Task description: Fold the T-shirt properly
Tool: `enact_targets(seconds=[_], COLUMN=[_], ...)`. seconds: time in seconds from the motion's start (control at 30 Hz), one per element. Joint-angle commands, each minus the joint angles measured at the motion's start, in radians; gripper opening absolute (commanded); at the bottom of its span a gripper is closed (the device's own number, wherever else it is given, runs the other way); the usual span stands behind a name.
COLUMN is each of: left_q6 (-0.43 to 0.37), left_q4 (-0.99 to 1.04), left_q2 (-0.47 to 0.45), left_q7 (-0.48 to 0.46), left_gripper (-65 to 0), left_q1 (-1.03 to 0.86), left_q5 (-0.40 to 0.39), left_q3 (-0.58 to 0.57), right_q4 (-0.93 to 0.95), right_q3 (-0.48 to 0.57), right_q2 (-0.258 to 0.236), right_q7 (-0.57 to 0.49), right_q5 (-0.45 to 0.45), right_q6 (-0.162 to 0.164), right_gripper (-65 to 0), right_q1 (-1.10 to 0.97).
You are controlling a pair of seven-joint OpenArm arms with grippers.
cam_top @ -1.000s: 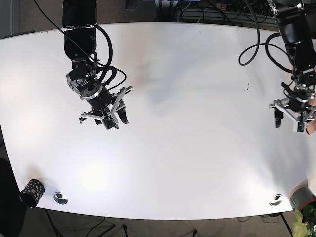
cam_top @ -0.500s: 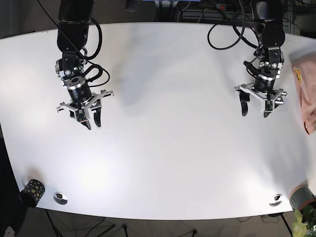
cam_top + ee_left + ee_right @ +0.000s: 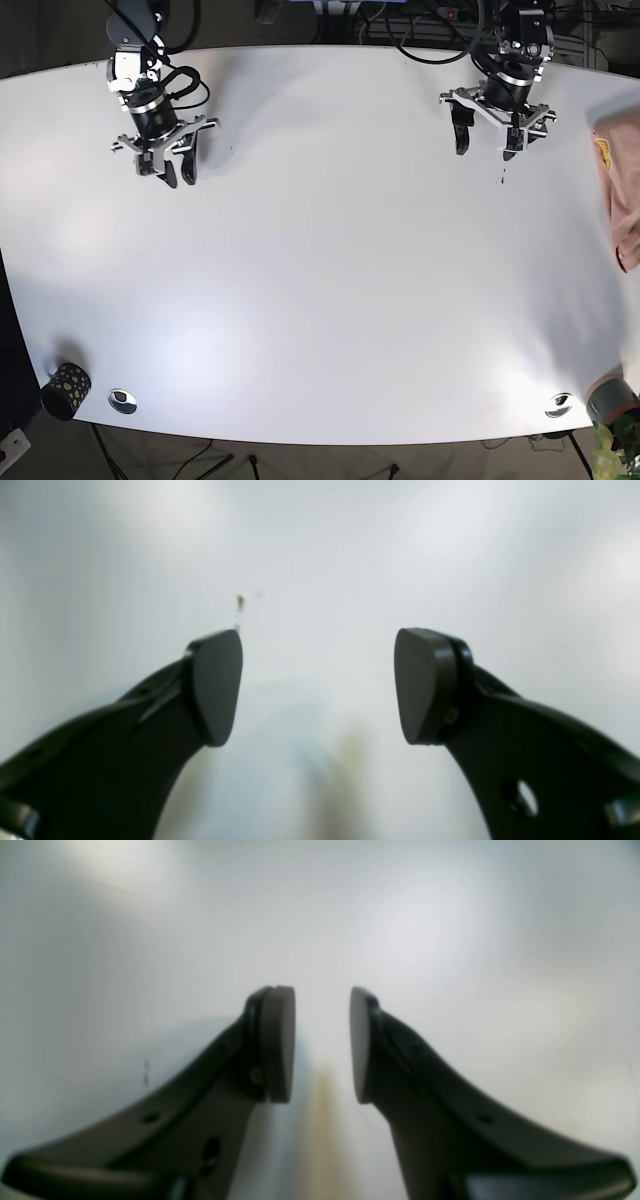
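The T-shirt is cut off by the right edge of the base view, so only a pink strip with a small yellow mark is seen and its lay cannot be told. The plant and the grey pot at the lower right corner are clipped too. In the left wrist view the table is blurred, and a small brownish speck, perhaps a stain, is too soft to be identified. Both arms are cropped at the top edge.
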State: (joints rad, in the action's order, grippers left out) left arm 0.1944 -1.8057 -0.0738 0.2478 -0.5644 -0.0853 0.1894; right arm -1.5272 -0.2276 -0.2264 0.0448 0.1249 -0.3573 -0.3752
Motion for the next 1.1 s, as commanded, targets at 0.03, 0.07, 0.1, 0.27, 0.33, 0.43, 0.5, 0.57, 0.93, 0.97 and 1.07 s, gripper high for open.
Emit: enact_targets(seconds=[0.03, 0.07, 0.1, 0.27, 0.33, 0.43, 0.5, 0.57, 0.93, 0.97, 1.07], left_q6=[-0.002, -0.002, -0.002, -0.002, -0.002, -0.002, -0.002, -0.002, 0.0, 0.0, 0.0], left_q4=[-0.11, -0.128, -0.147, -0.185, -0.187, -0.187, -0.187, -0.184, -0.092, -0.067, 0.028], left_q2=[0.025, 0.029, 0.033, 0.087, 0.096, 0.101, 0.104, 0.125, 0.142, 0.142, 0.142], left_q7=[0.0, 0.002, 0.008, 0.011, 0.008, 0.006, 0.006, 0.006, 0.012, 0.012, 0.009], left_gripper=[-24.9, -25.8, -26.1, -26.1, -26.1, -26.3, -26.4, -26.4, -26.4, -26.4, -26.4], left_q1=[-0.085, -0.11, -0.142, -0.286, -0.331, -0.405, -0.44, -0.481, -0.581, -0.578, -0.558], left_q5=[-0.008, -0.009, -0.009, -0.011, -0.011, -0.017, -0.017, -0.018, -0.011, -0.009, -0.014], left_q3=[0.005, 0.005, 0.003, 0.003, 0.003, 0.003, 0.003, 0.003, 0.006, 0.006, 0.005], right_q4=[-0.089, -0.108, -0.126, -0.197, -0.221, -0.267, -0.289, -0.295, -0.241, -0.221, -0.141], right_q3=[-0.002, -0.003, -0.003, -0.003, -0.003, -0.003, 0.0, 0.001, 0.006, 0.007, 0.015], right_q2=[-0.017, -0.017, -0.017, -0.017, -0.011, -0.006, -0.006, -0.006, -0.015, -0.015, -0.015], right_q7=[-0.035, -0.035, -0.035, -0.035, -0.035, -0.035, -0.035, -0.035, -0.033, -0.033, -0.033], right_q5=[0.049, 0.055, 0.06, 0.061, 0.061, 0.061, 0.063, 0.088, 0.19, 0.19, 0.19], right_q6=[-0.013, -0.013, -0.013, -0.015, -0.015, -0.015, -0.015, -0.015, -0.016, -0.016, -0.016], right_gripper=[-47.7, -47.7, -47.7, -47.7, -47.7, -47.7, -47.7, -47.7, -47.7, -47.7, -47.7], right_q1=[-0.074, -0.1, -0.133, -0.29, -0.336, -0.425, -0.485, -0.54, -0.758, -0.759, -0.746])
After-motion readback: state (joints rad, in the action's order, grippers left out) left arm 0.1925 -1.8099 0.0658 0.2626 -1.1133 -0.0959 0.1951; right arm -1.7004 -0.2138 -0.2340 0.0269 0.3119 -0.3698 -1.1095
